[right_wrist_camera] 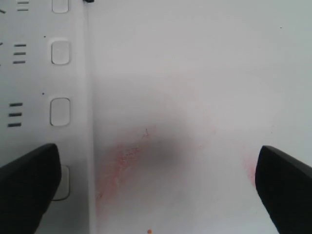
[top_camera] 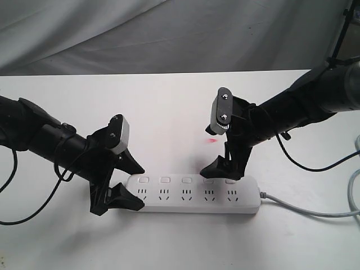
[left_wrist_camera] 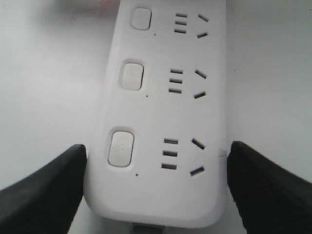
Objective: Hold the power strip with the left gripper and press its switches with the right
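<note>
– While the power strip (top_camera: 194, 205) lies flat on the white table (top_camera: 169, 107), its long side running across the exterior view, what has hold of it?
– The left gripper (top_camera: 140, 188). Its black fingers (left_wrist_camera: 44, 190) bracket the rounded end farthest from the grey cord (top_camera: 304, 209). One sits on each long edge, closed in to the strip's width and pressed against its sides, as far as the left wrist view shows.
– And the right gripper (top_camera: 222, 169)?
– It hangs at the strip's far edge, toward the cord end, with its jaws spread as wide as they go and nothing between them. One finger (right_wrist_camera: 27, 190) overlaps the row of switches (top_camera: 186, 180) and partly covers one button. The other is over bare table. Whether that first finger touches the strip, I cannot tell.
– Anything else in the shot?
– A faint reddish smudge (top_camera: 211, 140) marks the table just behind the strip, under the right gripper's spread. Grey cloth (top_camera: 140, 34) hangs behind the table.
</note>
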You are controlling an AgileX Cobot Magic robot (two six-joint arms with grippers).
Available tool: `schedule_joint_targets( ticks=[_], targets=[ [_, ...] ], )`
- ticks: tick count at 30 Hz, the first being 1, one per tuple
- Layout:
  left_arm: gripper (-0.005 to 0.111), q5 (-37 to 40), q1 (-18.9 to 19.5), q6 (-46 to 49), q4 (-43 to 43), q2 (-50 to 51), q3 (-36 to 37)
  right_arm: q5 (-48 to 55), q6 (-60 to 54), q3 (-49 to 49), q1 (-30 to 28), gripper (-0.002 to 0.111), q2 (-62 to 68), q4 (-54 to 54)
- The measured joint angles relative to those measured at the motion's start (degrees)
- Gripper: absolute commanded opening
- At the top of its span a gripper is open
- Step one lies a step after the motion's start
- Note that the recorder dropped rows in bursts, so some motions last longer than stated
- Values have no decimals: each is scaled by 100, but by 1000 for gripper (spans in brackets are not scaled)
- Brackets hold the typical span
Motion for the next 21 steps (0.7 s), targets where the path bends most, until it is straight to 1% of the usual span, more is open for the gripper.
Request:
schedule_joint_targets(
  ticks=[21],
  targets=[
    [44, 0, 0, 0, 0, 0, 0, -10, 35, 11, 0, 104, 99, -283]
  ],
)
